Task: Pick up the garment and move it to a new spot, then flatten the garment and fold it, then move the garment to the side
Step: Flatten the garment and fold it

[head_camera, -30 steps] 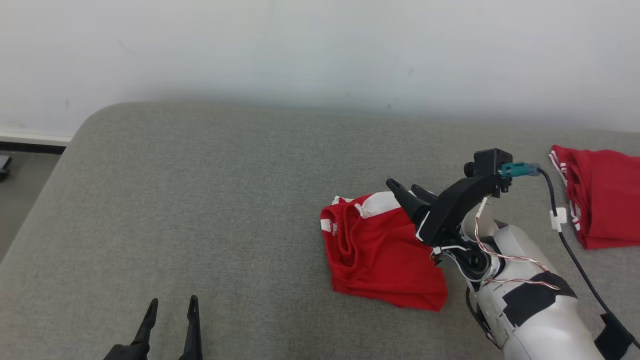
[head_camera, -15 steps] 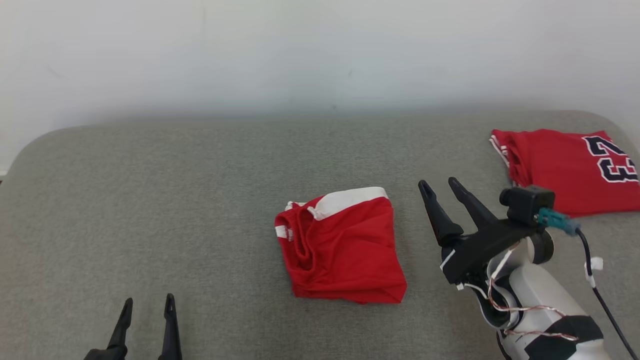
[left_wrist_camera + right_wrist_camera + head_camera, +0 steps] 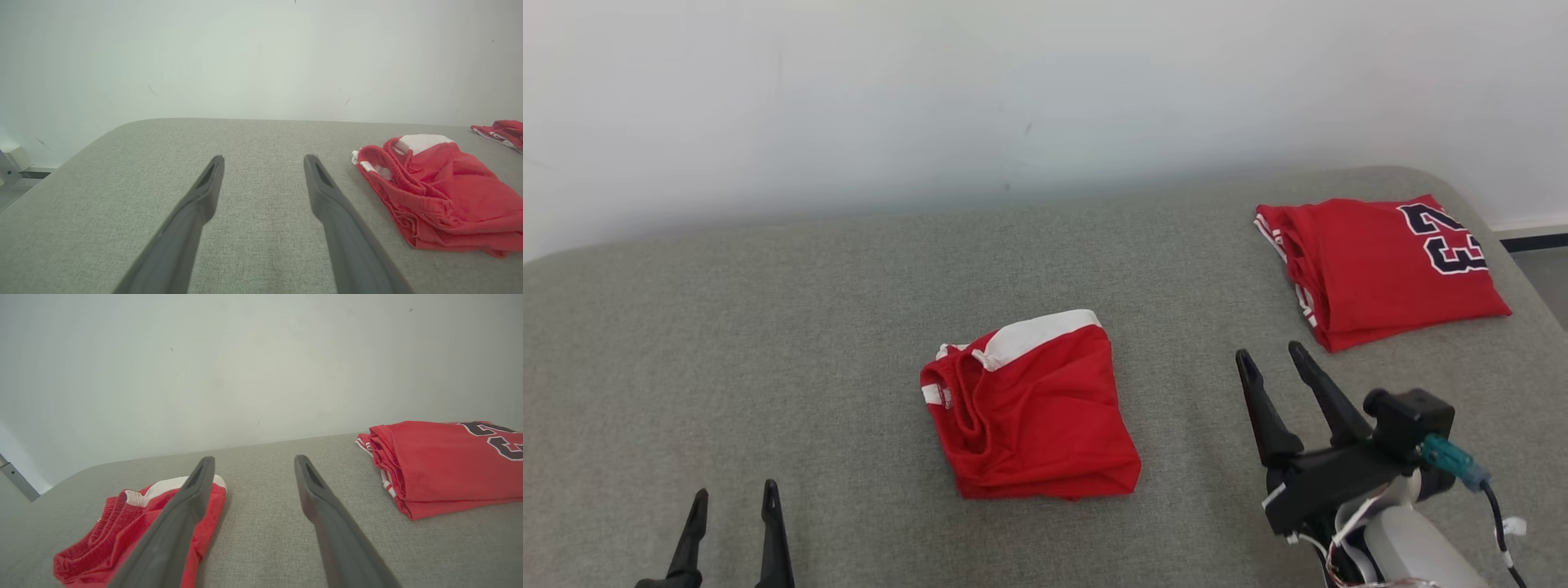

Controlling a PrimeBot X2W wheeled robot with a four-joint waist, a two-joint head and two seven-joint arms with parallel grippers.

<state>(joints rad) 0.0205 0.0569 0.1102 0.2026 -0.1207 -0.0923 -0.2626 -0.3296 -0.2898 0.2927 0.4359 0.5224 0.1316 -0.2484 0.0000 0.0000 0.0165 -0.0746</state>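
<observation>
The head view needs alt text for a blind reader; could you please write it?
Folded red shorts with a white band lie centred on a grey fabric surface. A folded red jersey with a dark number lies far right; the left gripper and right gripper, both open and empty, rise from the bottom edge.

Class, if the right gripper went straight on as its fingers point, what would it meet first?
Probably nothing near: the right gripper aims between the folded red shorts and the folded red numbered jersey, over grey upholstered surface toward the white wall.
</observation>
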